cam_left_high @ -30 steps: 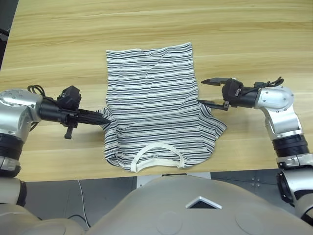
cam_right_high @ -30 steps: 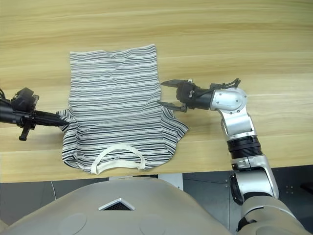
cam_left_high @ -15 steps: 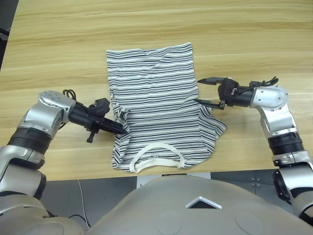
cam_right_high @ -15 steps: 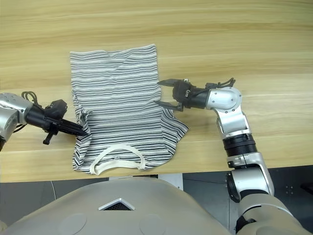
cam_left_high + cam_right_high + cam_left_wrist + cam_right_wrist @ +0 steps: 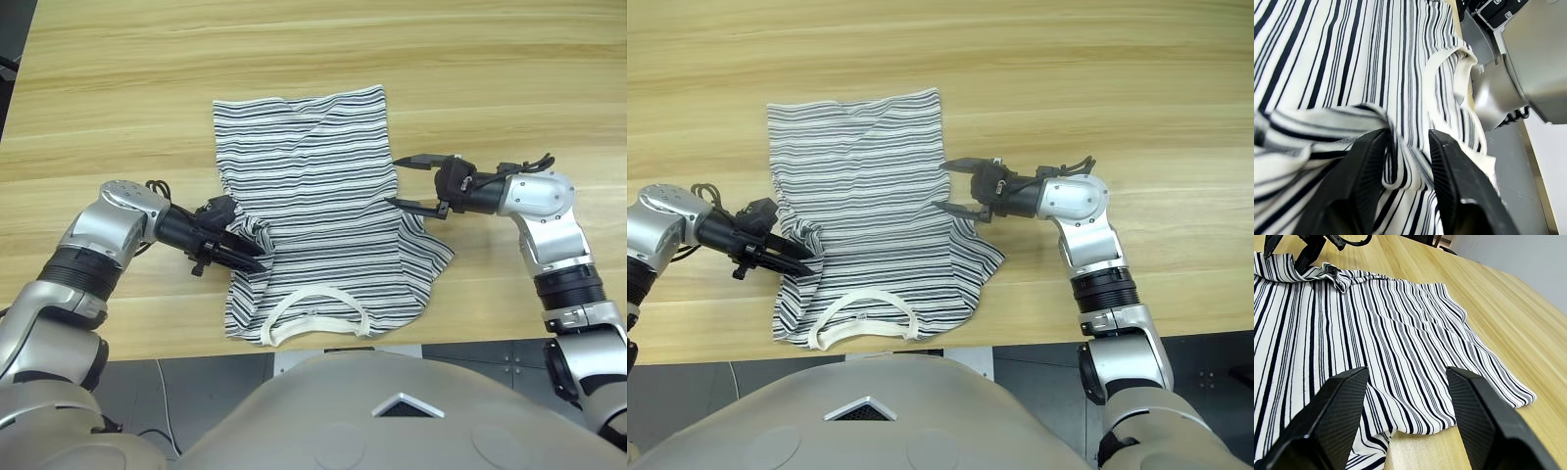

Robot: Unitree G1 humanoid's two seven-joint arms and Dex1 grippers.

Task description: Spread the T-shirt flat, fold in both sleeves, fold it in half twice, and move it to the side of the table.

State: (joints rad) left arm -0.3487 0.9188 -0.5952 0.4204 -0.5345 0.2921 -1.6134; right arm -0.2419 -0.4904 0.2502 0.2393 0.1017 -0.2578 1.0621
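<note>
T-shirt (image 5: 304,147) pinched in left end effector (image 5: 252,258); right end effector (image 5: 396,182) hovers spread alongside.

The T-shirt (image 5: 313,196) is soft, matt knit cloth, and its cream collar (image 5: 315,315) is a thicker ribbed band. The table (image 5: 294,49) is pale wood with plain grain, smooth and faintly shiny. The left gripper (image 5: 257,260) and the right gripper (image 5: 394,181) each have 2 fingers (image 5: 1366,186) of matt black plastic with finely ridged pads.
</note>
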